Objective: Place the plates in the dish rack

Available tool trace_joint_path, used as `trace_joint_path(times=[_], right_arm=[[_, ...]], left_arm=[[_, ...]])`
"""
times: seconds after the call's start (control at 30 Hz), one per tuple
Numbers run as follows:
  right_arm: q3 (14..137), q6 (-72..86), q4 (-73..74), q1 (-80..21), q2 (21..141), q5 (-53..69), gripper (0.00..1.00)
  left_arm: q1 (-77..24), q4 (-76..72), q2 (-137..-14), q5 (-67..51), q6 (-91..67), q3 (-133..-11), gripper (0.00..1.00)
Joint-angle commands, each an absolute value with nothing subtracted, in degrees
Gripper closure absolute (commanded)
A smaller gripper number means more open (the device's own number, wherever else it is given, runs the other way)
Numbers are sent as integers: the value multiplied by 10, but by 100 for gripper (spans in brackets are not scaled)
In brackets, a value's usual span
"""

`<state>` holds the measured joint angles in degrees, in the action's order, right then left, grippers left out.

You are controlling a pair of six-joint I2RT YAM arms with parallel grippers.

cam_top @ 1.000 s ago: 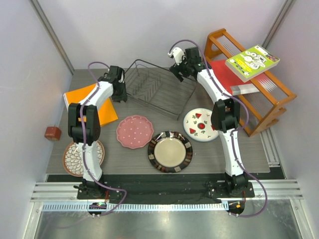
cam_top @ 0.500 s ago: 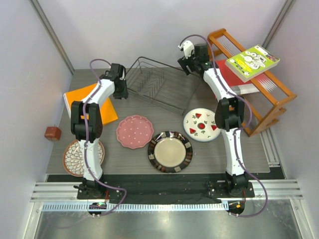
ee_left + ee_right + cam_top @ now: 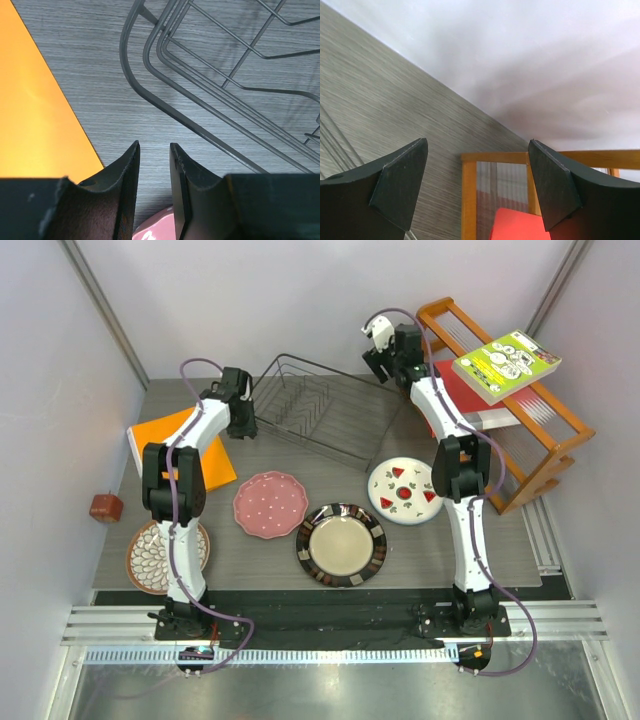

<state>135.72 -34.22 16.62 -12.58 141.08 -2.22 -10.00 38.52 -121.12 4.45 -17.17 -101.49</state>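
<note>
The black wire dish rack (image 3: 322,420) stands empty at the back middle of the table; its corner shows in the left wrist view (image 3: 210,95). In front lie the pink dotted plate (image 3: 270,504), the dark-rimmed cream plate (image 3: 341,544), the white fruit plate (image 3: 404,490) and the brown petal plate (image 3: 167,556) at front left. My left gripper (image 3: 245,427) (image 3: 154,146) hangs by the rack's left corner, jaws a narrow gap apart and empty, with the pink plate's edge (image 3: 157,230) below. My right gripper (image 3: 383,362) (image 3: 477,142) is wide open and empty, raised beyond the rack's far right corner.
An orange wooden shelf (image 3: 520,455) (image 3: 470,195) stands at the right with a green book (image 3: 505,365) on top and a red sheet (image 3: 455,390) (image 3: 520,227) inside. An orange pad (image 3: 175,445) (image 3: 35,125) lies left of the rack. A small red-brown block (image 3: 105,507) sits beyond the table's left edge.
My right gripper rose from the rack's far right corner and moved right toward the orange shelf. The rack shifted and turned slightly. The left gripper barely moved.
</note>
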Motion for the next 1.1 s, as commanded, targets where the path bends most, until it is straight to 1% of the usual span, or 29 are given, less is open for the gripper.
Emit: trace_joint_path(times=[0.0,0.2,0.4,0.57,0.8,0.83,1.07], right_arm=[[1370,-394,150,-136,1422,-46,13],[1337,-410,175,-143,1401,-43,13],[1304,-413,245,-149,1358,-26,14],[1231,-413,285,-161,1303,-17,15],[1139,-396,339,-192,1231,-7,16],[1123,-391,344,-196,1217,-8,17],[1067,-367,359,-227,1168,-9,17]], left_arm=[[-97,378,-1211,33,-170,-1036,69],[-98,374,-1211,19,-178,-1044,69],[-90,381,-1232,16,-173,-1085,68],[-77,410,-1258,14,-171,-1139,66],[-75,402,-1244,2,-183,-1110,65],[-75,402,-1243,-17,-185,-1108,64],[-78,416,-1266,-56,-178,-1144,63]])
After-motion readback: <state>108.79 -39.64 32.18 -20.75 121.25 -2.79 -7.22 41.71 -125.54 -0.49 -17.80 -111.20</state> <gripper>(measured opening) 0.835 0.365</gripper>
